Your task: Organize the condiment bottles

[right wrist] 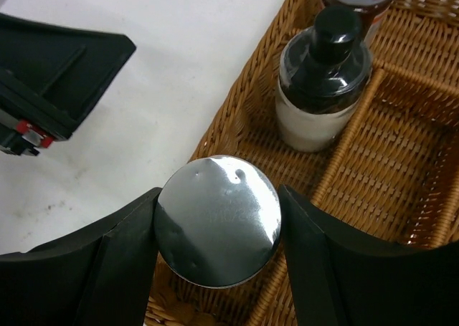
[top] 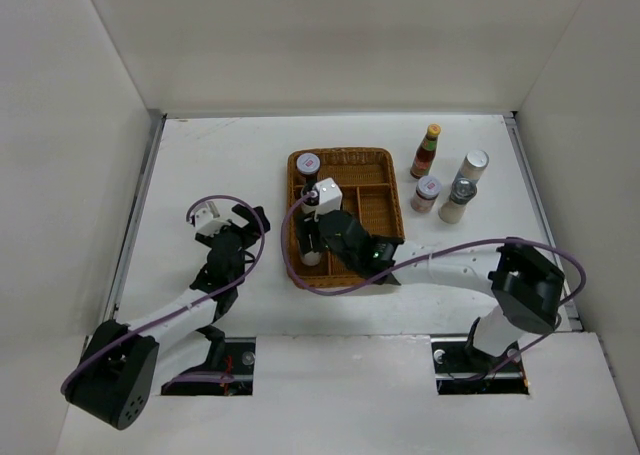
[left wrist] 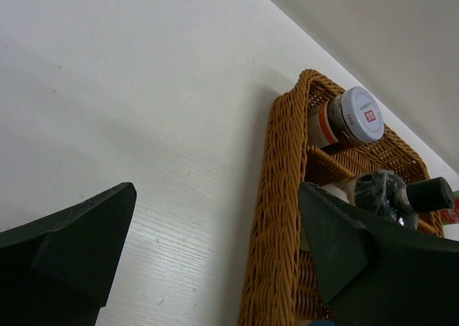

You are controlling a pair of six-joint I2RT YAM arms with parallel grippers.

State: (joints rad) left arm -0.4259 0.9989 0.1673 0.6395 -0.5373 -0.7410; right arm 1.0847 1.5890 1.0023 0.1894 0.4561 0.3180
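My right gripper (right wrist: 217, 229) is shut on a silver-lidded shaker (right wrist: 217, 226) and holds it upright at the near end of the left column of the brown wicker tray (top: 372, 200). In that column beyond it stand a dark black-capped bottle (right wrist: 324, 75) and a white-lidded jar (top: 308, 163). The right gripper also shows in the top view (top: 313, 240). My left gripper (left wrist: 215, 261) is open and empty over the table just left of the tray, also seen from above (top: 228, 218). A red sauce bottle with a yellow cap (top: 427, 151) stands right of the tray.
Right of the tray stand a small silver-lidded jar (top: 427, 192), a tall white shaker (top: 472, 167) and a silver-capped shaker (top: 458, 201). The tray's right compartments hold nothing that I can see. White walls close in the table on three sides.
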